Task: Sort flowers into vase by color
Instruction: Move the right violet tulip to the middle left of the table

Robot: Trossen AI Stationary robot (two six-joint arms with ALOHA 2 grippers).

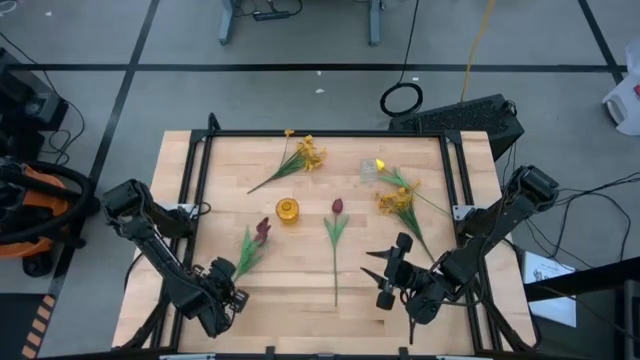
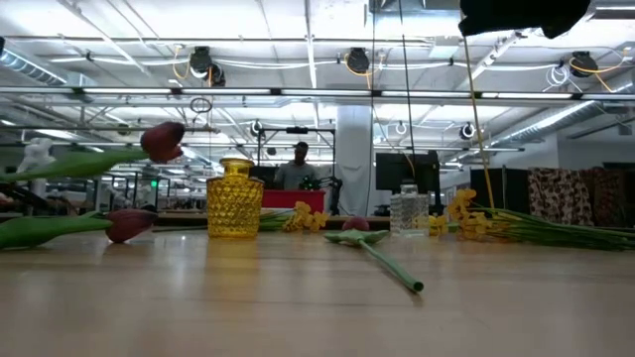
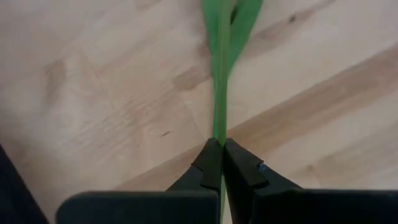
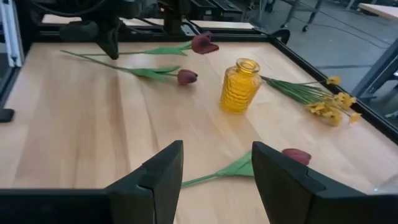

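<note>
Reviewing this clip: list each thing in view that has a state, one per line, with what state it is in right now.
left gripper: shut on a green stem.
held red tulip: lifted off the table, tilted.
second red tulip: lying on the table.
middle red tulip: lying flat.
yellow vase: upright, empty.
clear vase: upright, no flowers in it.
yellow sprays: lying on the table.
right gripper: open, holding nothing.

You are in an open industrial lab: exposed ceiling trusses point(image 2: 298, 94), hanging lamps point(image 2: 358, 60), taped concrete floor point(image 1: 300, 90), cables point(image 1: 402, 98), far workbenches, and a person point(image 2: 296, 169) beyond the wooden table point(image 1: 300, 290).
</note>
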